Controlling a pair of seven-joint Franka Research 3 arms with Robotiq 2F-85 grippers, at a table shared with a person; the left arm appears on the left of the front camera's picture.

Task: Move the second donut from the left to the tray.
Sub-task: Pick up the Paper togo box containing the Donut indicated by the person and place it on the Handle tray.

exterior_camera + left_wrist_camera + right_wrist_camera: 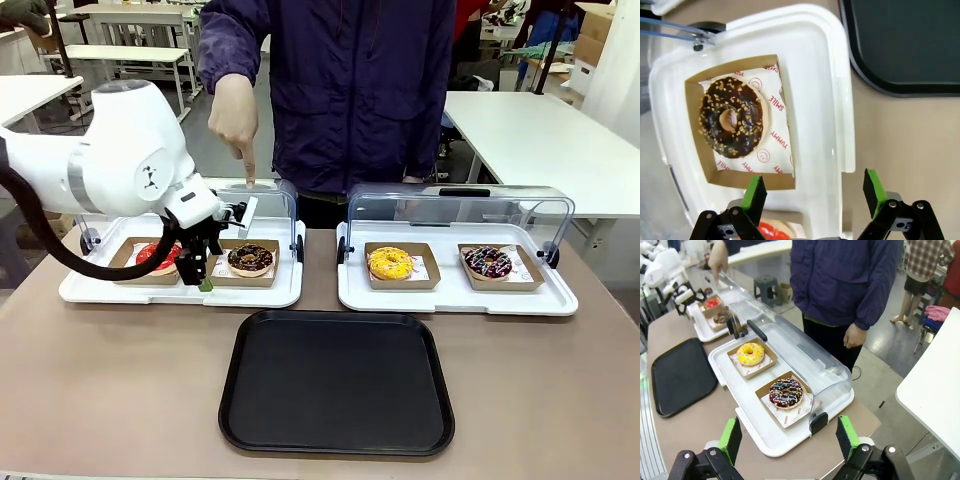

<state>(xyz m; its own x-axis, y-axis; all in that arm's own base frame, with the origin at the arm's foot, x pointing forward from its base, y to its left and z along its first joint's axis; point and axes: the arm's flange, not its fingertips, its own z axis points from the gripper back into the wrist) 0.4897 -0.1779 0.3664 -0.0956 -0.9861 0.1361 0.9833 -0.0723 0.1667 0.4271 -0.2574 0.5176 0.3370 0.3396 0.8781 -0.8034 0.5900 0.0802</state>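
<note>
Left wrist view showed the left tool spread wide apart and empty, short of the 2nd donut from the left, which sat in its cardboard holder, not yet on the black tray. This looked like the approach; next the tool would need to straddle the holder and close. In the front view the arm hid part of the red donut; the right tool stood apart, empty.

light: bright, even | shadows: soft | focus: sharp | wrist-view edges: bowed

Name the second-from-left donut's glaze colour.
Donut: dark chocolate glaze, light specks; best in the left wrist view.
</note>
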